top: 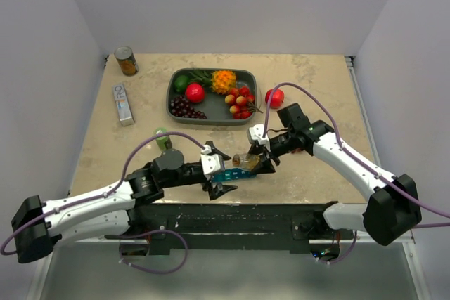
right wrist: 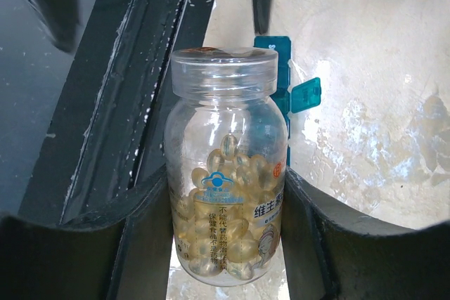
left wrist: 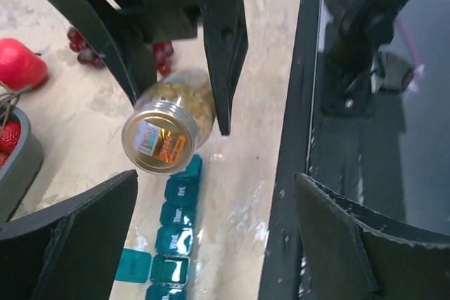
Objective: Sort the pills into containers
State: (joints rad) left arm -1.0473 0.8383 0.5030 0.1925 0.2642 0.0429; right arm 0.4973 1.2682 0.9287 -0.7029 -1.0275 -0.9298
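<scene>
The teal-blue pill organiser lies near the table's front edge, and my open left gripper is well above it, reaching towards a bottle's cap. In the left wrist view the organiser runs between my wide-apart fingers. One compartment is open with its lid flipped to the left. My right gripper is shut on a clear pill bottle of yellow capsules, held tilted above the strip's far end. In the right wrist view the bottle has its clear cap on, and the organiser shows behind it.
A dark grey fruit tray stands at the back centre, with a red fruit to its right. A small green bottle, a white box and a can are on the left. The black frame lines the near edge.
</scene>
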